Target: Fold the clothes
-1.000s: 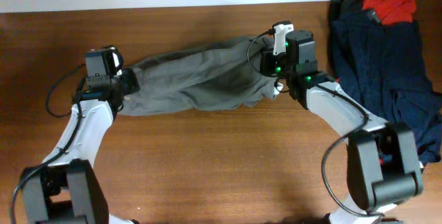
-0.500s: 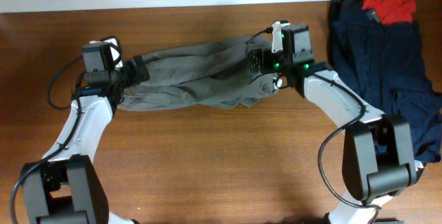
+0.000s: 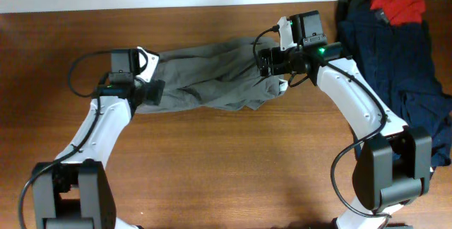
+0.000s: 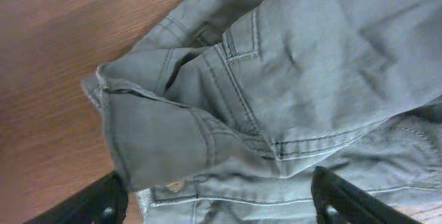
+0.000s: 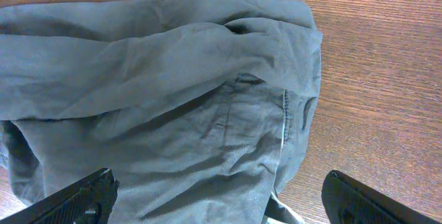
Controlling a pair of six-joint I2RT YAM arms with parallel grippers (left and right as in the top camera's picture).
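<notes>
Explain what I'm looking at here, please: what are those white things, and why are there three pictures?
The white things are two robot arms, the left arm and the right arm, at a wooden table. One picture looks down from above. The other two come from a camera on each wrist, looking past its own jaws. Crumpled grey shorts lie between the arms. A dark navy garment with a red garment on it lies on the right arm's side. Both pairs of jaws stand open over the shorts, holding nothing.
</notes>
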